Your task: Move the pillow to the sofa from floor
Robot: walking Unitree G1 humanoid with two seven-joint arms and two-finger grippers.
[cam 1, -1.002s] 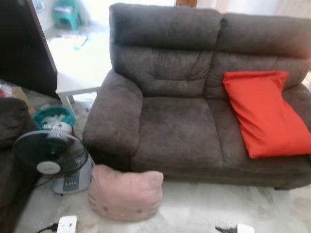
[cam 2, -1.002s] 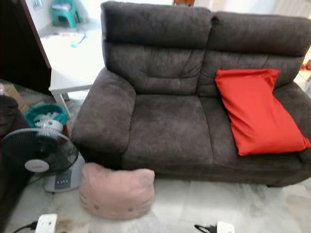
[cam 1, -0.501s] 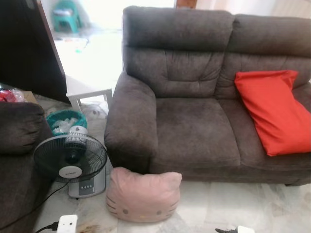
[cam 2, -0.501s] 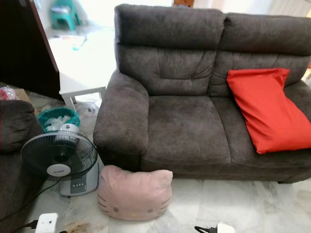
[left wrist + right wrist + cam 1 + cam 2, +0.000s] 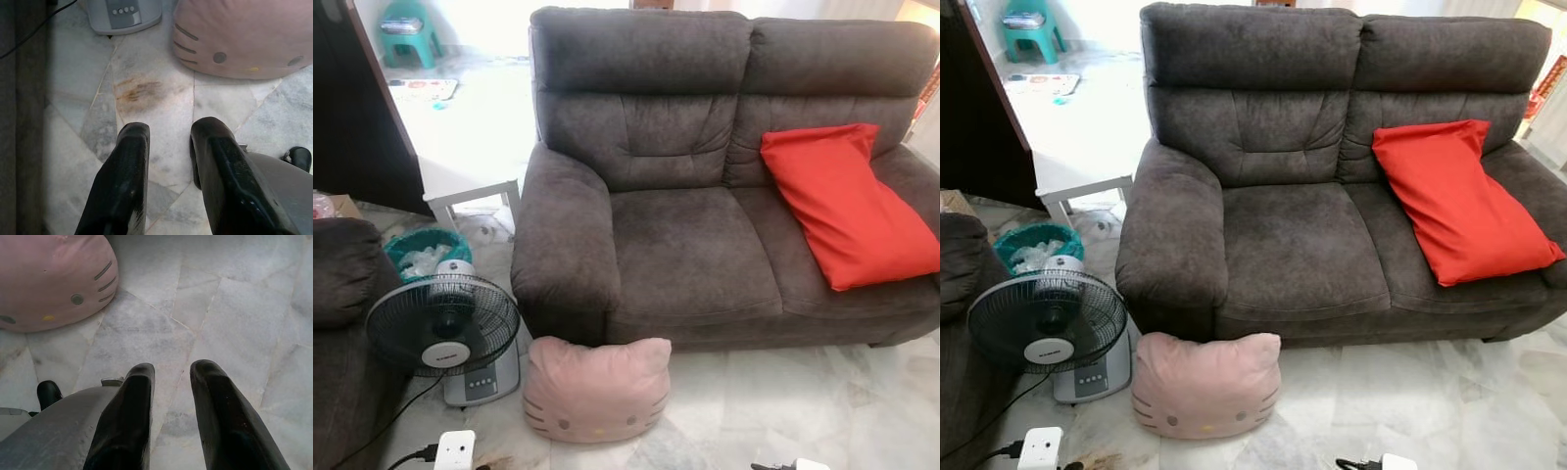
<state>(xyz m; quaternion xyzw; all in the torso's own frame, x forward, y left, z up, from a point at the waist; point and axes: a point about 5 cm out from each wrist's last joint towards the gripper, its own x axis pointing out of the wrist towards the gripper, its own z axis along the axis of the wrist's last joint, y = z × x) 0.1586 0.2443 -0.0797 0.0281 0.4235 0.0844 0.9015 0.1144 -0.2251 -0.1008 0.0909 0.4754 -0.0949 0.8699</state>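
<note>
1. I see the pink cat-face pillow (image 5: 596, 389) lying on the marble floor (image 5: 1410, 401), its back against the front of the grey sofa (image 5: 695, 259), just below the sofa's left armrest (image 5: 563, 240). Nothing holds it yet.

2. My left gripper (image 5: 168, 147) hangs low over the tiles with its fingers parted and nothing between them. The pillow lies ahead of it, well apart from the fingertips.

3. My right gripper (image 5: 171, 384) is likewise spread and empty above the floor, with the pillow's whiskered face ahead of it and off to one side.

4. I judge the step in hand to be the approach: I need to get closer and bend down before either gripper can reach.

5. A standing fan (image 5: 443, 326) sits just beside the pillow on its left, with a cable trailing off to the left. I would keep my left arm clear of the fan's cage and step around the cable.

6. The pillow looks soft and wide, so I would bring 1 gripper to each side and squeeze it between the 2 arms rather than pinch a corner.

7. The left seat cushion (image 5: 1298, 245) is bare, while a red pillow (image 5: 847, 206) fills the right seat. I would aim for the left seat, lifting high enough to clear the sofa's front edge.
</note>
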